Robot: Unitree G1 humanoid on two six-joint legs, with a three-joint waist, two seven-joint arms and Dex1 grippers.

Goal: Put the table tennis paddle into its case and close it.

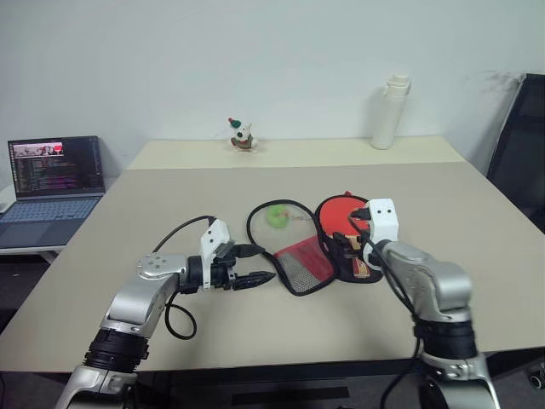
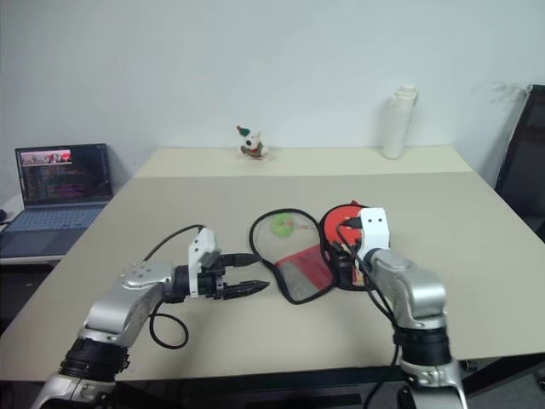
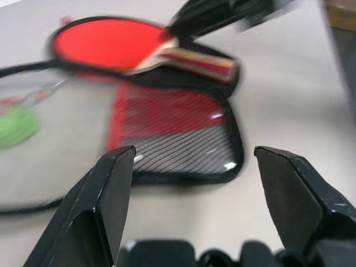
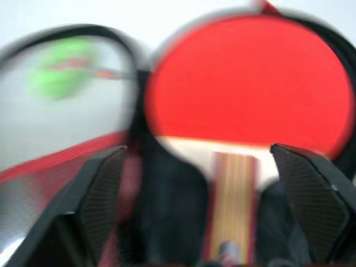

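The case [image 1: 303, 265] lies open on the table, its red-and-black mesh pocket facing up. A green charm [image 1: 277, 216] lies inside the looped left half. The table tennis paddle [image 1: 338, 210] rests red face up in the black right half [image 3: 183, 83], handle toward me. My right gripper [image 1: 350, 247] hovers over the handle [image 4: 233, 189], open, its fingers [image 4: 311, 189] well apart and touching nothing. My left gripper [image 1: 262, 264] is open just left of the mesh pocket [image 3: 167, 128] and pointing at it, with nothing between its fingers [image 3: 100, 200].
A laptop [image 1: 55, 183] stands open on a side desk at the left. At the table's far edge are a small toy figure [image 1: 243, 136] and a white bottle [image 1: 390, 113]. A black chair [image 1: 521, 153] stands at the right.
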